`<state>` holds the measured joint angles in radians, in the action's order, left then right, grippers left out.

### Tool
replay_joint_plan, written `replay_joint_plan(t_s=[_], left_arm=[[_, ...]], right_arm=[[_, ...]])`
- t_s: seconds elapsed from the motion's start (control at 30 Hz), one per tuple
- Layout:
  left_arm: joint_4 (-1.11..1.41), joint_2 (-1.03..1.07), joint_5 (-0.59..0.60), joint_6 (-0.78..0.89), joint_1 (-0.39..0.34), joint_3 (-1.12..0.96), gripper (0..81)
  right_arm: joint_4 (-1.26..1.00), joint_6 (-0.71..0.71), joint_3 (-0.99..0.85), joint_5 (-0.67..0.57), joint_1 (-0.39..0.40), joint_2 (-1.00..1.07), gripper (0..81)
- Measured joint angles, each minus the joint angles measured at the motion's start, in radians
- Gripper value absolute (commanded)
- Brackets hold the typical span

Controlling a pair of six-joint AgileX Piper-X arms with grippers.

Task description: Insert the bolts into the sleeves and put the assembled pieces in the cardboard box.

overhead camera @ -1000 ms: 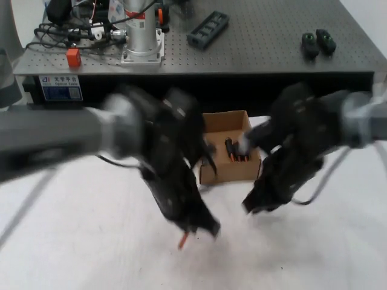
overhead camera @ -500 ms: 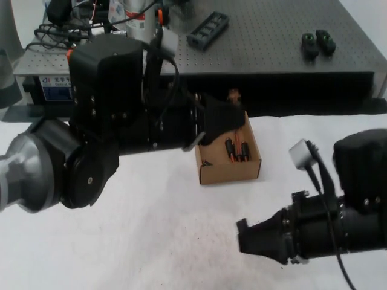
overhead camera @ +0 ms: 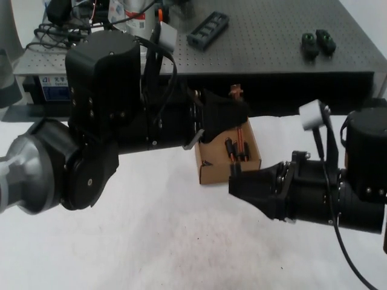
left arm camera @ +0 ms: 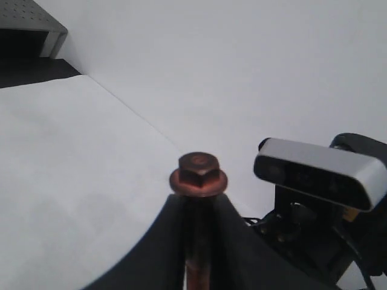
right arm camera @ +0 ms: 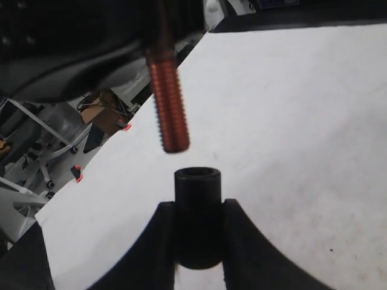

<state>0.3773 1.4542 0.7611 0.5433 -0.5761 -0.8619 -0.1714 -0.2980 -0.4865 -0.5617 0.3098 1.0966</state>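
Copper-coloured bolt (left arm camera: pixel 198 175) stands upright between the left fingers (left arm camera: pixel 151 241), which are closed on its shaft just under the hex head. In the right wrist view the bolt's threaded end (right arm camera: pixel 170 103) hangs just above the open mouth of the black sleeve (right arm camera: pixel 198 184). A small gap shows between them, and the tip looks slightly off the sleeve's centre, though the angle makes that hard to judge. The right fingers (right arm camera: pixel 163 241) are clamped on the sleeve's lower half, one on each side, with the bore facing up towards the bolt.

From the high view the left arm comes in from nine o'clock and the right arm from four o'clock over the white bench (overhead camera: pixel 151 241). The cardboard box (overhead camera: pixel 217 166) sits between them, near the bench's twelve o'clock edge. The left fingers (overhead camera: pixel 221 118) are at about eleven o'clock of the box and the right fingers (overhead camera: pixel 248 181) at about five o'clock. Assembled pieces (overhead camera: pixel 233 148), black and orange, lie inside the box; their number is unclear.
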Motion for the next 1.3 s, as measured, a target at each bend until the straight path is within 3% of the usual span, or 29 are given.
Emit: replay_joint_plan(t_s=[0.77,0.83,0.9,1.0,1.03,1.3], left_arm=[[-0.043,0.0,0.032,-0.014,0.0,0.0,0.1],[-0.044,0.0,0.051,-0.015,0.0,0.0,7.0],[-0.044,0.0,0.063,-0.018,0.0,0.0,23.2],[-0.044,0.0,0.075,-0.022,0.0,0.0,57.0],[-0.044,0.0,0.074,-0.022,0.0,0.0,61.5],[-0.154,0.0,-0.048,-0.023,0.003,0.0,49.6]], right_arm=[[-0.106,0.0,0.0,0.015,0.0,-0.01,3.4],[-0.109,0.0,0.0,0.015,0.0,-0.01,3.4],[-0.109,0.008,0.0,0.042,0.0,-0.01,3.4],[-0.111,0.03,0.0,0.115,-0.029,-0.01,3.4],[-0.117,0.043,0.0,0.141,-0.048,-0.007,3.4],[-0.118,0.104,-0.19,0.209,-0.152,0.23,3.4]])
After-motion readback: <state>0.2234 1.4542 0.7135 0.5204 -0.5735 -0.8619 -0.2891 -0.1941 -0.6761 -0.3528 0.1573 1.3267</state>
